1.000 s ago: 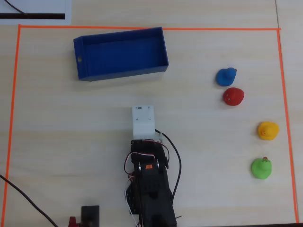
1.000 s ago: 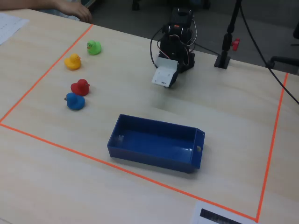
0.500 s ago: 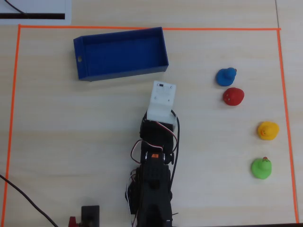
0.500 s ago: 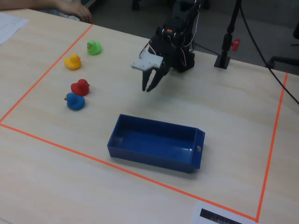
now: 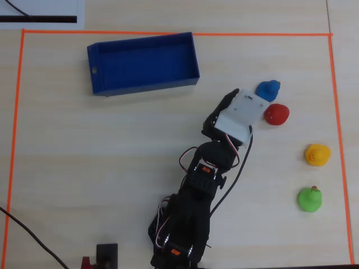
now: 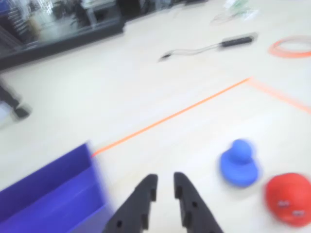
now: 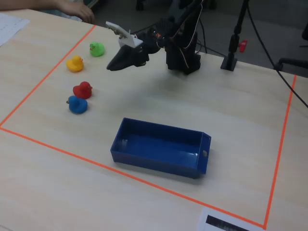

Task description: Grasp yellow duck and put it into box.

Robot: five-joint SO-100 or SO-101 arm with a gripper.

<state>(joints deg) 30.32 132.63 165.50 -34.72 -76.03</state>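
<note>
Rounded yellow duck [image 5: 317,154], rectangular low-walled blue box [image 5: 143,87]

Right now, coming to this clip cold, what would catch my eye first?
Probably the four toy ducks at the right of the overhead view: the blue duck, the red duck, the yellow duck and the green duck. Next, the box, empty at top left inside the orange tape border. The gripper hangs above the table near the blue and red ducks, holding nothing.
</note>
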